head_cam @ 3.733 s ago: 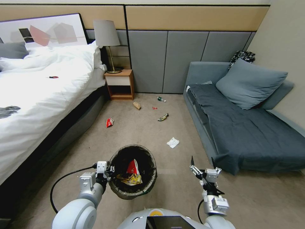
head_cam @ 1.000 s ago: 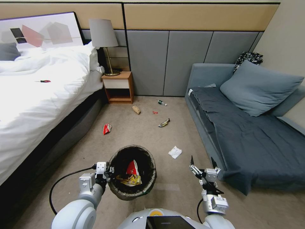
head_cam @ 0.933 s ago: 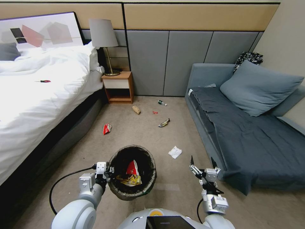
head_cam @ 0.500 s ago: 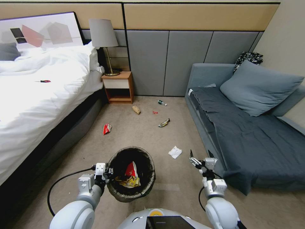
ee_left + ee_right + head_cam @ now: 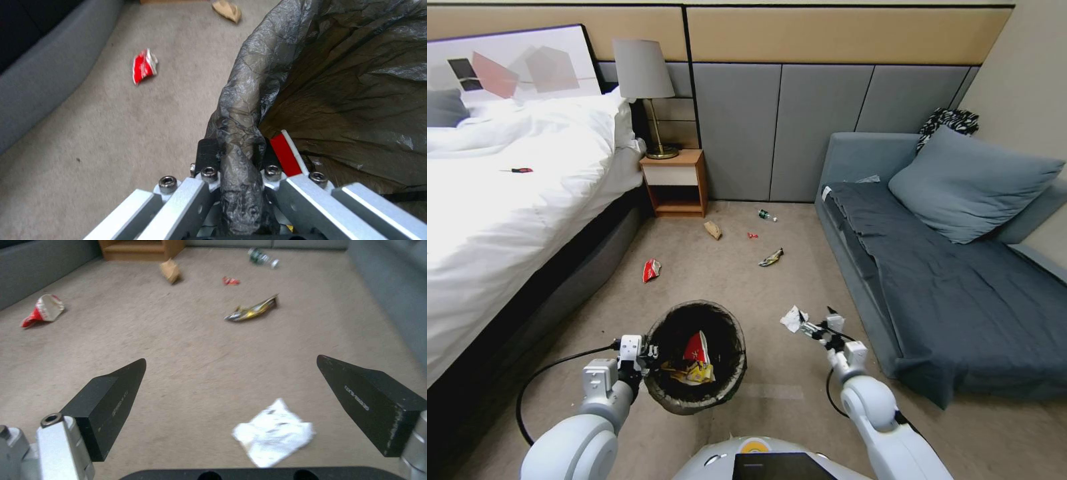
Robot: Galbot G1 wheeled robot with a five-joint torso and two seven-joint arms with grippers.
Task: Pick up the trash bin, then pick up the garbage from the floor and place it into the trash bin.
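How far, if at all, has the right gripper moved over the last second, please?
Yes. The right gripper, open, has gone forward and leftward across the floor, away from the sofa corner, and now hovers at the crumpled tissue.

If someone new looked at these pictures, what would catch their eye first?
Probably the trash bin, held at its rim by the left pincer, with red and yellow wrappers inside. Next, the open right pincer by the crumpled white tissue on the floor.

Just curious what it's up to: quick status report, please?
Left gripper clamped on trash bin rim. Right gripper open, reaching at crumpled tissue on floor. Nothing in the way.
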